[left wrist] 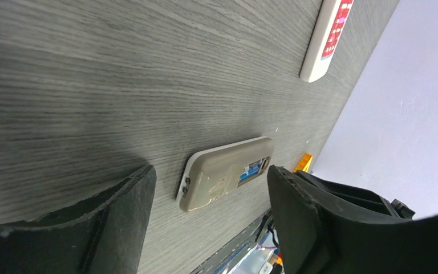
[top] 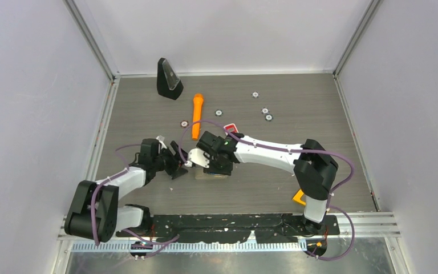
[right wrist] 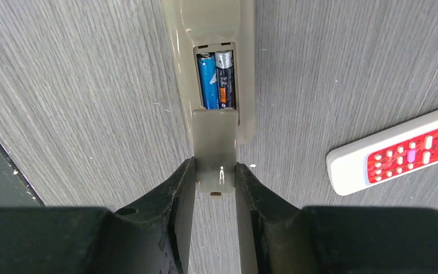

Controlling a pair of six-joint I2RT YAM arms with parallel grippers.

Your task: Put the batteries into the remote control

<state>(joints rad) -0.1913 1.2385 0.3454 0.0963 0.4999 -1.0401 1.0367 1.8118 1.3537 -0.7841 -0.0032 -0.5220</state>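
Note:
A beige remote control (right wrist: 211, 28) lies face down on the table with its battery bay uncovered. Two batteries lie side by side in the bay, one blue (right wrist: 207, 80) and one dark grey (right wrist: 224, 77). My right gripper (right wrist: 215, 165) is shut on the beige battery cover (right wrist: 215, 137), whose front edge rests at the bay's near end. In the left wrist view the same remote control (left wrist: 222, 174) lies ahead, between the spread fingers of my left gripper (left wrist: 210, 171), which is open and touches nothing. From above, the left gripper (top: 178, 164) is just left of the remote control and the right gripper (top: 211, 168) is over it.
A white remote with a red face (right wrist: 399, 151) lies to the right of the beige one. An orange torch (top: 196, 116), a black wedge-shaped object (top: 169, 79) and several small silver-and-black discs (top: 265, 111) lie further back. A yellow piece (top: 299, 197) sits by the right arm's base.

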